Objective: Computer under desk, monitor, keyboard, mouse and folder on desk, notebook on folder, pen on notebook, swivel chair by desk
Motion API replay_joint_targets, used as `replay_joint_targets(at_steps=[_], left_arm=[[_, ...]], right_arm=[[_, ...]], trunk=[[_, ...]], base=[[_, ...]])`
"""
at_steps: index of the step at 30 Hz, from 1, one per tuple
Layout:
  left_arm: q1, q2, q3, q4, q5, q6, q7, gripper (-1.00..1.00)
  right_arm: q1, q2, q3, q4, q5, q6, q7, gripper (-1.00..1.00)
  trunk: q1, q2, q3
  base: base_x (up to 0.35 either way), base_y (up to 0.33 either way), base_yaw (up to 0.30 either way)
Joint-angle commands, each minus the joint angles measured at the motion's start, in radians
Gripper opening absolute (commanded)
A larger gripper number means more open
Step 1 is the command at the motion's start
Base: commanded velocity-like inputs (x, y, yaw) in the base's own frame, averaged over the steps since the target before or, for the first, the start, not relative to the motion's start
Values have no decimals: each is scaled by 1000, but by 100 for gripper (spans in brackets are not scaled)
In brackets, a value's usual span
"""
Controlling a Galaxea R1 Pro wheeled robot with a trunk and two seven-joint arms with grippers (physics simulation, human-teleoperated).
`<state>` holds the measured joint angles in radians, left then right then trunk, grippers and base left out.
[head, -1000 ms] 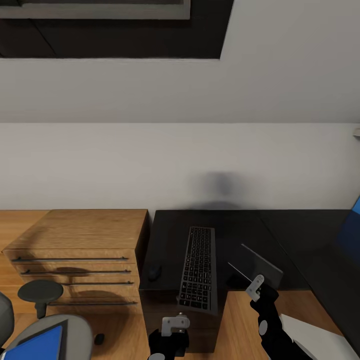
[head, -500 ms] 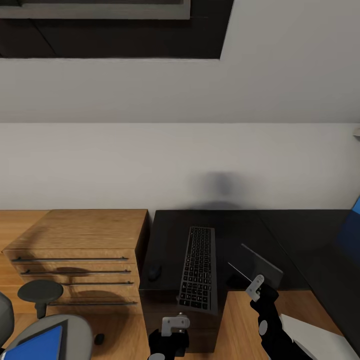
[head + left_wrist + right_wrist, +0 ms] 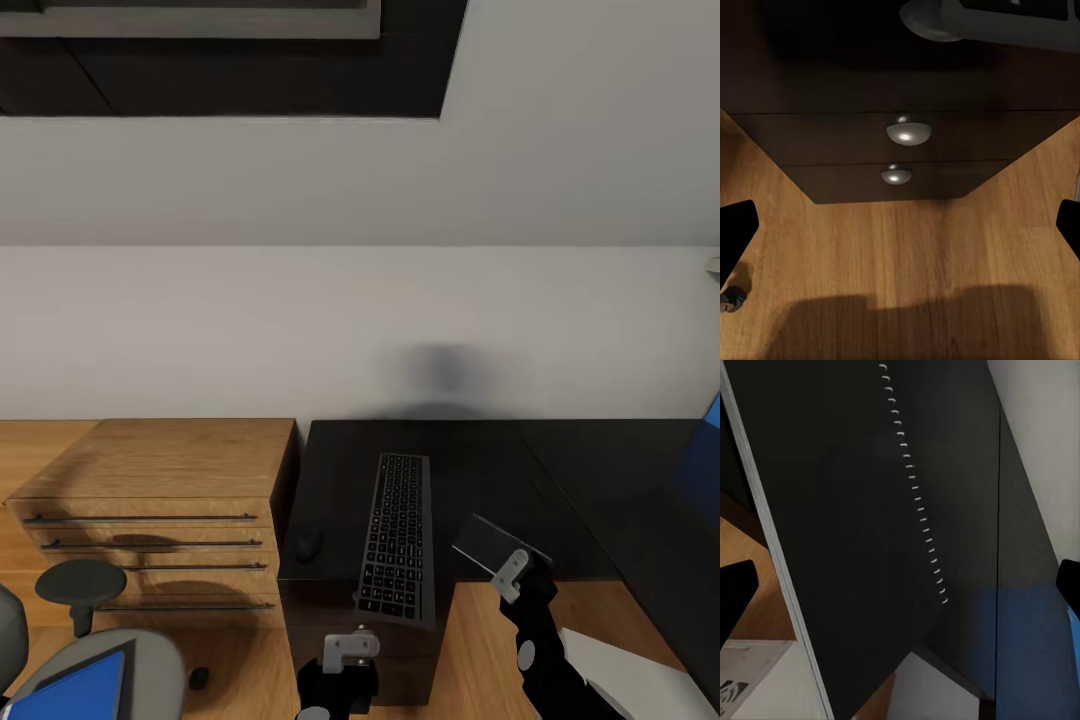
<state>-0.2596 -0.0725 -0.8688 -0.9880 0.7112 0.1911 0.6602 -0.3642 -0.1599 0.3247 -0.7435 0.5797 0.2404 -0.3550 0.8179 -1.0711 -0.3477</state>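
Note:
The keyboard (image 3: 395,540) lies lengthwise on the black desk (image 3: 470,460), its near end over the front edge. The dark mouse (image 3: 308,545) rests just left of it. A black spiral notebook (image 3: 497,545) sits at the desk's front edge, right in front of my right gripper (image 3: 515,572), which is open; up close its cover (image 3: 870,510) spans the space between the spread fingers. My left gripper (image 3: 350,650) is open below the keyboard, facing the desk's drawer knobs (image 3: 908,131). The blue folder (image 3: 75,690) lies on the swivel chair (image 3: 150,660). The pen is out of view.
A light-wood cabinet (image 3: 150,480) with drawers stands left of the desk. The chair's round black armrest (image 3: 80,582) is in front of it. The pale computer case (image 3: 625,680) sits on the wood floor at lower right. The monitor's blue screen (image 3: 705,460) rises at the far right.
The notebook has dropped from a raised, tilted pose to a lower, flatter one at the desk edge. Both grippers and the camera have stayed put.

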Motion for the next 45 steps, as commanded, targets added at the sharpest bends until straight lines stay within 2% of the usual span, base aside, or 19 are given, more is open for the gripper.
replay_joint_targets(at_steps=[1,13,42,44,45], left_arm=[[-1,0,-2,-1,4,4,7,100],[-1,0,-1,-1,4,3,6,100],[-1,2,-1,2,3,2,5,100],[-1,3,-1,2,2,2,6,100],[-1,3,3,4,4,1,6,100]], right_arm=[[-1,-1,5,0,8,10,-4,100],[-1,-1,6,0,8,10,-4,100],[-1,0,7,2,7,8,-4,100],[-1,0,5,10,6,-3,-4,100],[-1,2,2,56,4,-61,-4,100]], trunk=[[0,-1,-1],[0,-1,-1],[0,-1,-1],[0,-1,-1],[0,-1,-1]], base=[[0,0,0],[-9,0,0],[-154,0,0],[-22,0,0],[-5,0,0]])
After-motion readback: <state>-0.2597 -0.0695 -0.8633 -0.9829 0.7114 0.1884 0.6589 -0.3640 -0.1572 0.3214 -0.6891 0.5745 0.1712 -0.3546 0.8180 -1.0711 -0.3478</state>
